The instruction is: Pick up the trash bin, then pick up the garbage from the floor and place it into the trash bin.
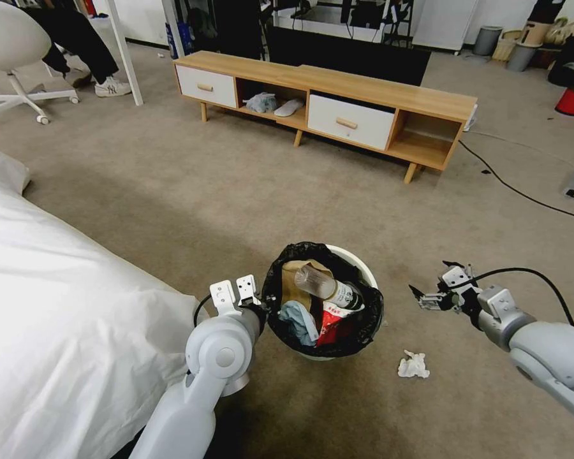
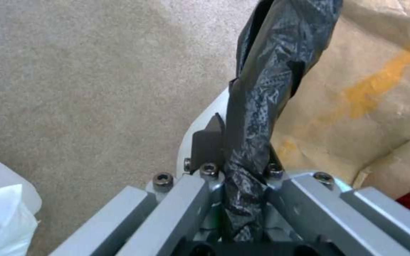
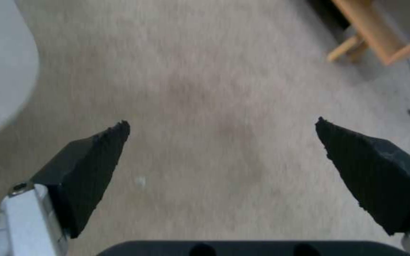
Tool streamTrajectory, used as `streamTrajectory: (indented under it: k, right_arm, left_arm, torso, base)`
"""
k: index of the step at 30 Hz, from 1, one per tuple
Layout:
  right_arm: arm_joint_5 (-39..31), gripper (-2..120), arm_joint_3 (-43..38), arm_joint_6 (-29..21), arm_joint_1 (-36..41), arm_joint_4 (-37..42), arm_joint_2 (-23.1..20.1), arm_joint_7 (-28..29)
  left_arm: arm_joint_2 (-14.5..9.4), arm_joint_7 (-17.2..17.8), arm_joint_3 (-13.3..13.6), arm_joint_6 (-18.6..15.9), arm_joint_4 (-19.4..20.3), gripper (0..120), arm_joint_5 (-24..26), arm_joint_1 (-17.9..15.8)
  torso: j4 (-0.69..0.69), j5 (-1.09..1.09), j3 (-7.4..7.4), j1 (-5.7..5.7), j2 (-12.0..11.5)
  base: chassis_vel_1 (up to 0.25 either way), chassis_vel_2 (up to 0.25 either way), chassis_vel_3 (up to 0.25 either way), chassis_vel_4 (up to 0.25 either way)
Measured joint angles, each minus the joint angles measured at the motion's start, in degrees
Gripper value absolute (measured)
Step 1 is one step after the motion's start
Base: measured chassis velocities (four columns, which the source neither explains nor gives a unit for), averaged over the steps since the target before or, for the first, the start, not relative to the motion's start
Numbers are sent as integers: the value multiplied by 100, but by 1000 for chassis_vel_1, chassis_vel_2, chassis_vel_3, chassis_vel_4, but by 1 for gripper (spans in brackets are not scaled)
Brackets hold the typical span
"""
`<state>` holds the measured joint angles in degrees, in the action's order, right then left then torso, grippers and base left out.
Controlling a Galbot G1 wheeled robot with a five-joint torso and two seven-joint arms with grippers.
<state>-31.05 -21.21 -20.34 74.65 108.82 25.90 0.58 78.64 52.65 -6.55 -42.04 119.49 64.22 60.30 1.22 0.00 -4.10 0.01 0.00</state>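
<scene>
On the carpet right in front of my base sits the trash bin, white with a black bag folded over its rim. My left gripper is at the bin's left rim, clamped tight on the rim and the bag; in the left wrist view the fingers pinch a twisted strip of the black liner against the white wall. Whether the bin is lifted off the floor or still resting on it, I cannot tell.

Inside the bin I see a crumpled brown paper bag, a clear bottle lying across the top, a red-and-white carton and some pale blue-grey crumpled stuff. The brown paper also shows just beside the liner in the left wrist view.

My right gripper hangs to the right of the bin, apart from it, jaws spread wide and holding nothing; the right wrist view shows both black fingertips over bare carpet.

One crumpled white tissue lies on the floor, near the bin's right side and below the right gripper in the head view.

A white bed cover is at my left, and a wooden TV bench stands farther ahead.
</scene>
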Motion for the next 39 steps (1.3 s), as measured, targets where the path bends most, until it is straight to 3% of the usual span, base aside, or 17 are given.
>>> streamTrajectory:
  k: [21,26,39]
  right_arm:
    - [-74,100,407,-95,-72,-845,-603,-1297]
    - [-103,100,368,-202,-74,-1061,-837,-2114]
    - [284,100,710,6,-353,-1596,-1023,-3220]
  left_arm:
    - [61,-103,140,-8,-24,1,-34,-63]
    - [167,-161,195,-11,-62,1,-162,-32]
    - [267,-220,186,-11,-98,1,-308,29]
  torso:
    - [0,0,0,0,0]
    - [0,0,0,0,0]
    - [0,0,0,0,0]
  base:
    - [0,0,0,0]
    - [0,0,0,0]
    - [0,0,0,0]
